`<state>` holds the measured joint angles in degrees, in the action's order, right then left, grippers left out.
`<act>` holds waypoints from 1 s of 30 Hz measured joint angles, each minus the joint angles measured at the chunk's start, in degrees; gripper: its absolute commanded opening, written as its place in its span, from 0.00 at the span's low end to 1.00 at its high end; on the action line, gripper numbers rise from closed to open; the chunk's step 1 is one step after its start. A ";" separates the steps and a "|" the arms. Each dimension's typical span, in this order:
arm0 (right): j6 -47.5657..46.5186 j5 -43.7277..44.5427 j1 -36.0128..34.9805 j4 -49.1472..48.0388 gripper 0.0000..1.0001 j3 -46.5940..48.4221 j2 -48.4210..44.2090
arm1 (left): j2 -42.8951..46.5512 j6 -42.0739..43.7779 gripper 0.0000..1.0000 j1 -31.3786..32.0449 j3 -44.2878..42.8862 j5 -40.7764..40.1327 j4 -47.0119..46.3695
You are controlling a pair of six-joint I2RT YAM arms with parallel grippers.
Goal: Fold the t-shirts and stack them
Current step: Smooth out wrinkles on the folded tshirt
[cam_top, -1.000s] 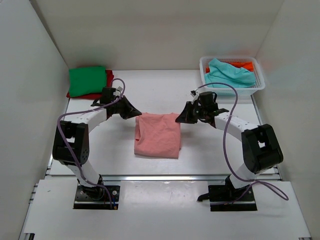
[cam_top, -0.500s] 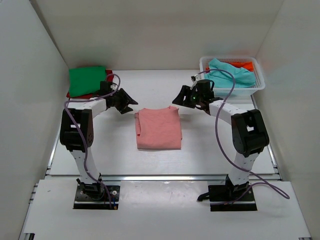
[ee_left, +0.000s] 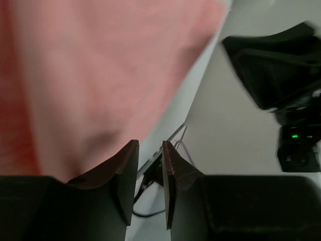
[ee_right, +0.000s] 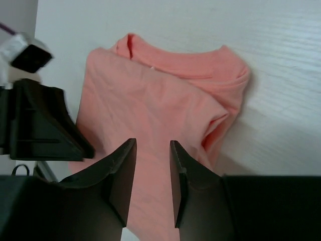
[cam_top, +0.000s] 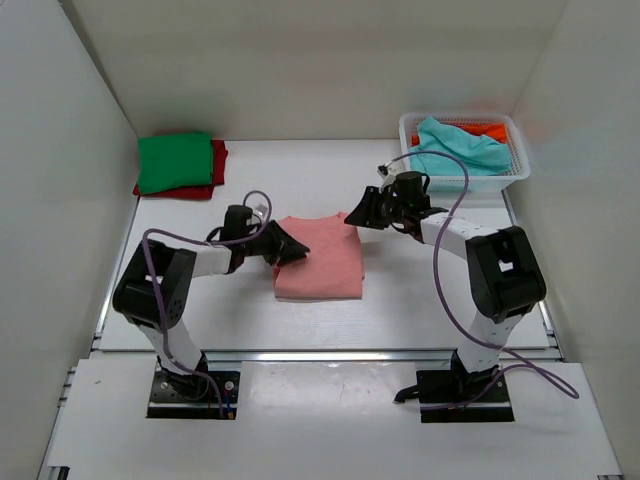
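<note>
The salmon-pink t-shirt (cam_top: 322,262) lies folded into a rectangle mid-table, collar toward the back. My left gripper (cam_top: 291,250) is low at its left edge, jaws a narrow gap apart and empty. In the left wrist view (ee_left: 150,143) the pink cloth (ee_left: 100,75) fills the upper left. My right gripper (cam_top: 354,218) hovers at the shirt's back right corner, open and empty. In the right wrist view (ee_right: 153,141) the shirt (ee_right: 160,100) lies beneath it. A green t-shirt (cam_top: 176,162) lies folded on a red one (cam_top: 216,186) at the back left. Teal (cam_top: 455,146) and orange (cam_top: 489,128) shirts sit in the basket.
The white lattice basket (cam_top: 513,172) stands at the back right corner. White walls close in the table on the left, back and right. The right arm's black link (ee_left: 281,65) shows across the table in the left wrist view.
Both grippers drew back from the shirt's back corners. The left one then swung forward and down to the shirt's left edge. The right one stayed near the back right corner. The shirt now lies flatter.
</note>
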<state>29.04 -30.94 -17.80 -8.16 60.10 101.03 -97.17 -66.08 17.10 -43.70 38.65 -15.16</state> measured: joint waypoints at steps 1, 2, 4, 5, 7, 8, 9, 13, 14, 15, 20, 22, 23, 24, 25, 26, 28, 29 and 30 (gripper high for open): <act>0.22 -1.07 -0.52 -0.17 0.30 0.17 0.83 | -1.29 -1.20 0.39 0.57 1.79 1.09 -0.83; 0.44 -1.86 -1.09 -0.24 0.31 0.50 1.88 | -2.54 -1.66 0.40 0.74 2.56 1.70 -0.87; 0.79 -2.64 -2.47 -0.15 0.32 1.18 4.09 | -4.24 -1.07 0.42 0.39 2.78 2.05 1.01; 1.01 -2.60 -3.17 0.00 0.32 1.31 5.09 | -4.28 -0.39 0.44 -0.13 2.78 1.97 2.10; 1.64 -2.34 -4.11 0.55 0.34 1.33 6.67 | -3.58 1.14 0.47 -1.64 2.84 1.25 4.33; 2.29 -2.08 -4.46 0.83 0.36 1.33 7.28 | -3.02 1.68 0.47 -2.69 3.28 0.83 4.83; 3.10 -1.60 -4.66 1.05 0.36 1.31 7.80 | -2.29 2.08 0.46 -3.76 3.96 0.50 5.16; 8.31 -1.27 -3.56 -1.62 0.36 0.07 9.44 | -0.74 4.28 0.46 -6.69 6.05 -0.76 7.54; 10.16 -1.62 -2.95 -3.19 0.36 -0.76 9.79 | -0.76 4.96 0.46 -6.84 6.34 -1.03 8.22; 12.00 -2.08 -2.27 -4.70 0.37 -1.46 10.34 | -0.74 5.57 0.46 -6.84 6.69 -1.16 8.94; 16.98 -2.99 -0.44 -8.07 0.39 -1.95 11.50 | 2.84 7.32 0.47 -6.80 8.83 -1.27 12.02; 17.55 -2.69 -0.42 -8.24 0.39 -1.92 11.47 | 5.25 8.70 0.50 -6.78 8.57 -1.70 15.02; 17.66 -2.58 -0.42 -8.26 0.39 -1.92 11.43 | 6.23 9.57 0.50 -6.62 7.89 -1.92 17.00; 17.75 -2.54 -0.42 -8.26 0.39 -1.99 11.37 | 6.99 10.38 0.50 -6.40 6.71 -2.23 19.21; 17.77 -2.54 -0.37 -8.26 0.40 -2.08 11.23 | 7.63 10.93 0.50 -6.10 5.51 -2.36 20.52; 17.75 -2.56 -0.26 -8.22 0.39 -2.19 11.08 | 8.24 11.15 0.51 -5.68 4.31 -2.47 21.24; 17.68 -2.58 -0.15 -8.09 0.39 -2.32 10.95 | 9.55 10.82 0.51 -4.76 3.06 -2.23 20.63; 17.53 -2.60 -0.09 -8.00 0.39 -2.32 10.95 | 10.05 9.94 0.51 -4.24 2.95 -1.79 19.52; 17.44 -2.60 -0.09 -7.82 0.40 -2.32 10.95 | 10.29 8.61 0.51 -3.65 3.41 -1.09 17.29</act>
<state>46.48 -33.54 -17.89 -15.99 57.78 111.98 -86.87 -57.47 13.45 -40.29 37.56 2.13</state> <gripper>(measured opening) 0.392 0.510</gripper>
